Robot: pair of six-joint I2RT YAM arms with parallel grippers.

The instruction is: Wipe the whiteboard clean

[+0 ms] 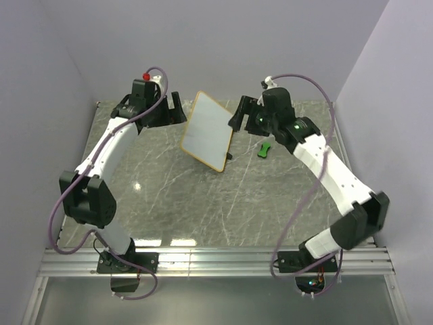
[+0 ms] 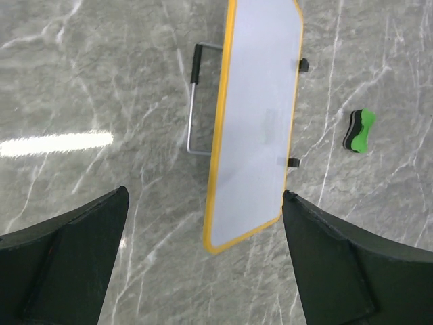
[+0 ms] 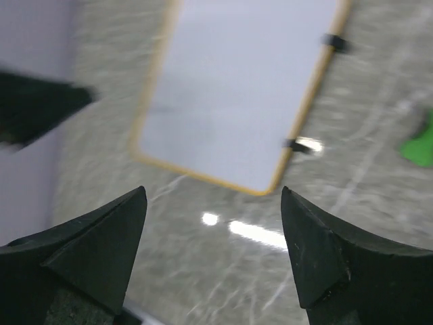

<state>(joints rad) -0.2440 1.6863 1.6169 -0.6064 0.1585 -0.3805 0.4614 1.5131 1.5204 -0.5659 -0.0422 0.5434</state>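
Judging the whiteboard (image 1: 208,132) clean, we had both arms' jaws wide and empty; withdrawing needed care not to tip it.

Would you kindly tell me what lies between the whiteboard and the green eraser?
Nothing: only bare marble table between whiteboard and eraser, as the left wrist view shows.

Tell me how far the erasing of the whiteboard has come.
Done: the white rectangular board with yellow frame shows a clean face, no scribbles. In hand: nothing; the left gripper and right gripper are open and empty, and the small green eraser lies on the grey marble table. Left: seemingly nothing to wipe.
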